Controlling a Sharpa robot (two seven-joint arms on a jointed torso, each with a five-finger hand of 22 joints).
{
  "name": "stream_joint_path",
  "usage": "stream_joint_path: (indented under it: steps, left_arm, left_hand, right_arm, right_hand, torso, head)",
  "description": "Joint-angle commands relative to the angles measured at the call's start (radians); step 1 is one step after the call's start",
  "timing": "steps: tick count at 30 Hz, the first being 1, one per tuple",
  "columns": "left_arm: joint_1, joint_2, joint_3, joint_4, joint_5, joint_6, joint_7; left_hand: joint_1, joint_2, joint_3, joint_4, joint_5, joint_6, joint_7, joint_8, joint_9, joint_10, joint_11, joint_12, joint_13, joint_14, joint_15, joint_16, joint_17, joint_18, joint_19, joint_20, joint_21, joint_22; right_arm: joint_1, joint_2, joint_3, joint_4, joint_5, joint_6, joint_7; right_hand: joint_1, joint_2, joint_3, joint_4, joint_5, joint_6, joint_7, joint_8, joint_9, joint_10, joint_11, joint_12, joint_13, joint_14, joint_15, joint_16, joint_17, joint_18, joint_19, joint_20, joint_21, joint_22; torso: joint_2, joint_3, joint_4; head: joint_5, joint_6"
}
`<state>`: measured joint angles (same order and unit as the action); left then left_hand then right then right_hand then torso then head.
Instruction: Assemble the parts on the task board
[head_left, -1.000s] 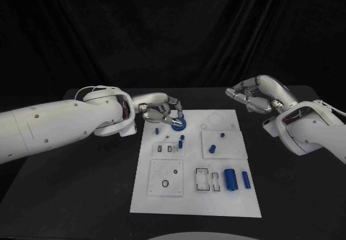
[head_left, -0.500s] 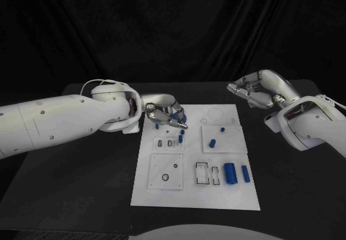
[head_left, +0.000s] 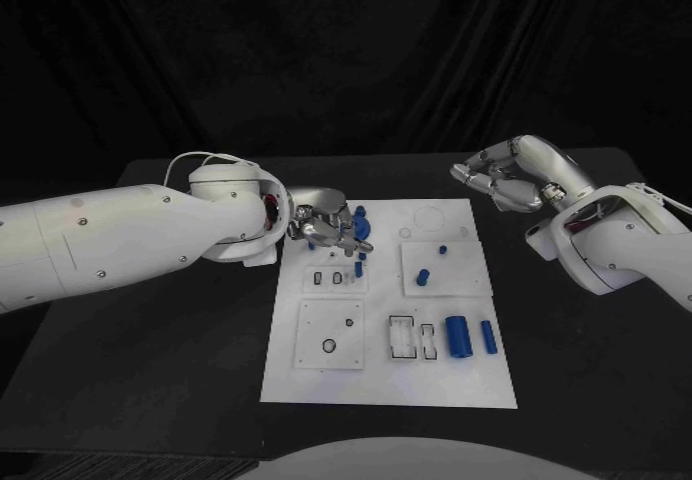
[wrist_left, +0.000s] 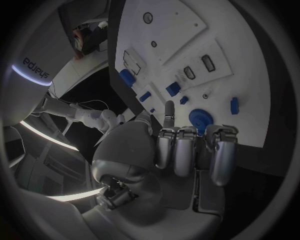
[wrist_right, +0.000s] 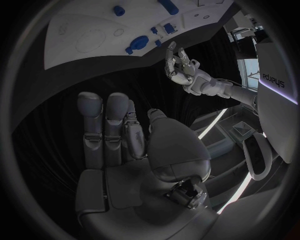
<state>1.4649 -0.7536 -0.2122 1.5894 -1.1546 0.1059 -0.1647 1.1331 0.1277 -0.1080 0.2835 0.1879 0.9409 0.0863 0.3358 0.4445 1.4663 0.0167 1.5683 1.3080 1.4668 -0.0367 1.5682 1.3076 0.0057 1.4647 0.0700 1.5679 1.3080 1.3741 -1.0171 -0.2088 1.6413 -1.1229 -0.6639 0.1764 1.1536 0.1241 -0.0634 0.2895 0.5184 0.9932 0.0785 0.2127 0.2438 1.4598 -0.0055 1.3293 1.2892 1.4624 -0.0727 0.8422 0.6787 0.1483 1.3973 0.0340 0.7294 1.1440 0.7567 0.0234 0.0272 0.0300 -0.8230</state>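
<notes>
Two robot hands, both empty. Left robot hand curled, lifted off blue disc, now hovering over board near centre of frame. Right robot hand half-curled over worktop, upper right. Disc released; next part pending.

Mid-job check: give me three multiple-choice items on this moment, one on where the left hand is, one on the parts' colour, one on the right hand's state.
1. Where is the left hand?
A. Over the far left corner of the task board
B. Over the board's near right corner
C. Off the table

2. What colour are the parts, such as the large cylinder?
A. Red
B. Blue
C. Yellow

3. What does the right hand hold?
A. A cylinder
B. The round disc
C. Nothing

Answers:
1 A, the head view shows it at the board's far left corner, beside the disc.
2 B, every loose piece on the white board is blue.
3 C, both the head view and the right wrist view show that hand empty, off the board's far right edge.
</notes>
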Motion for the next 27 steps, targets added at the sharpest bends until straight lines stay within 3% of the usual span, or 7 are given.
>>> stream_joint_path:
  steps: [1, 5, 7, 12, 16, 22, 27]
  left_arm:
    - [0.000, 0.002, 0.001, 0.005, -0.007, 0.015, -0.042]
    - [0.001, 0.004, 0.001, 0.005, -0.007, 0.011, -0.024]
    - [0.001, 0.004, 0.001, 0.005, -0.007, 0.014, -0.020]
    - [0.001, 0.003, 0.001, 0.005, -0.007, 0.017, -0.032]
    - [0.001, 0.002, 0.001, 0.011, -0.007, 0.004, -0.055]
    - [0.006, 0.001, 0.001, 0.017, -0.007, 0.068, -0.112]
    - [0.009, 0.009, 0.001, 0.008, -0.007, 0.130, -0.155]
  left_hand:
    - [0.018, -0.012, 0.015, -0.014, 0.003, -0.041, 0.030, -0.116, -0.080, 0.104, 0.021, 0.002, 0.263, 0.104, 0.018, 0.003, 0.263, -0.006, 0.106, 0.020, 0.003, 0.263]
    - [0.050, -0.024, 0.029, -0.044, -0.028, -0.249, 0.028, -0.258, -0.202, 0.104, 0.013, 0.002, 0.263, 0.104, 0.017, 0.003, 0.263, -0.006, 0.106, 0.025, 0.003, 0.263]
    - [0.049, -0.026, 0.029, -0.045, -0.029, -0.291, 0.033, -0.275, -0.225, 0.104, 0.016, 0.002, 0.263, 0.104, 0.017, 0.003, 0.263, -0.006, 0.106, 0.023, 0.003, 0.263]
    - [0.027, -0.027, 0.022, -0.034, -0.034, -0.033, 0.051, -0.193, -0.182, 0.104, 0.045, 0.002, 0.263, 0.104, 0.043, 0.003, 0.263, -0.006, 0.106, 0.043, 0.003, 0.263]
    - [0.016, -0.029, 0.019, -0.026, -0.042, 0.070, 0.020, -0.127, -0.138, 0.104, 0.023, 0.002, 0.263, 0.104, 0.028, 0.003, 0.263, -0.003, 0.098, 0.035, -0.004, 0.256]
    - [-0.006, -0.028, 0.007, 0.002, -0.057, 0.078, -0.010, -0.007, 0.027, 0.104, -0.003, 0.002, 0.263, 0.104, 0.004, 0.003, 0.263, 0.000, 0.089, 0.011, -0.011, 0.249]
    - [-0.018, -0.017, 0.014, -0.006, -0.003, 0.052, -0.025, 0.066, 0.164, 0.104, -0.019, 0.002, 0.263, 0.104, -0.011, 0.003, 0.263, 0.000, 0.090, -0.003, -0.011, 0.251]
  right_arm:
    - [-0.003, 0.000, 0.001, -0.001, -0.006, 0.006, -0.031]
    - [-0.004, 0.001, 0.001, -0.002, -0.006, 0.005, -0.034]
    - [-0.004, 0.002, 0.001, -0.002, -0.006, 0.005, -0.034]
    - [-0.005, 0.003, 0.001, -0.003, -0.006, 0.004, -0.034]
    - [-0.005, 0.002, 0.001, -0.005, -0.006, 0.004, -0.036]
    - [-0.005, 0.003, 0.001, -0.006, -0.006, 0.005, -0.041]
    - [-0.005, 0.003, 0.001, -0.003, -0.006, 0.001, -0.046]
  right_hand:
    - [0.013, -0.002, 0.003, -0.002, 0.005, 0.006, -0.003, -0.007, 0.001, 0.007, -0.001, 0.006, 0.000, 0.008, -0.001, 0.006, 0.002, -0.004, 0.005, 0.000, 0.005, 0.002]
    - [0.022, -0.003, 0.005, -0.003, 0.013, 0.005, -0.003, -0.009, 0.000, 0.009, -0.001, 0.009, 0.004, 0.009, -0.001, 0.012, 0.008, -0.005, 0.008, 0.000, 0.008, 0.005]
    - [0.023, -0.003, 0.005, -0.003, 0.014, 0.005, -0.003, -0.010, 0.000, 0.011, -0.001, 0.012, 0.008, 0.010, -0.001, 0.017, 0.013, -0.006, 0.009, -0.001, 0.013, 0.008]
    - [0.025, -0.004, 0.004, -0.003, 0.016, 0.005, -0.002, -0.010, 0.000, 0.013, -0.001, 0.017, 0.015, 0.011, -0.001, 0.027, 0.024, -0.007, 0.011, -0.001, 0.023, 0.013]
    - [0.028, -0.006, 0.002, -0.001, 0.018, 0.007, -0.003, -0.010, 0.001, 0.021, -0.001, 0.033, 0.033, 0.019, -0.002, 0.058, 0.058, -0.013, 0.021, -0.002, 0.058, 0.032]
    - [0.032, -0.005, -0.001, 0.000, 0.019, 0.010, -0.003, -0.012, 0.001, 0.029, -0.002, 0.051, 0.053, 0.027, -0.003, 0.101, 0.103, -0.020, 0.032, -0.003, 0.101, 0.058]
    - [0.032, -0.006, -0.002, 0.000, 0.020, 0.011, -0.004, -0.012, 0.001, 0.030, -0.002, 0.053, 0.055, 0.029, -0.003, 0.109, 0.112, -0.021, 0.034, -0.003, 0.111, 0.064]
  torso:
    - [-0.002, 0.0017, 0.0030]
    - [-0.004, 0.0076, 0.0007]
    - [-0.004, 0.0074, 0.0001]
    - [-0.004, 0.0048, 0.0021]
    - [-0.004, 0.0048, 0.0015]
    - [-0.003, 0.0026, 0.0014]
    - [-0.004, 0.0022, 0.0020]
  head:
    - [-0.004, -0.009]
    - [-0.002, -0.014]
    - [-0.002, -0.016]
    - [-0.003, -0.021]
    - [-0.004, -0.022]
    - [-0.007, -0.026]
    - [-0.005, -0.030]
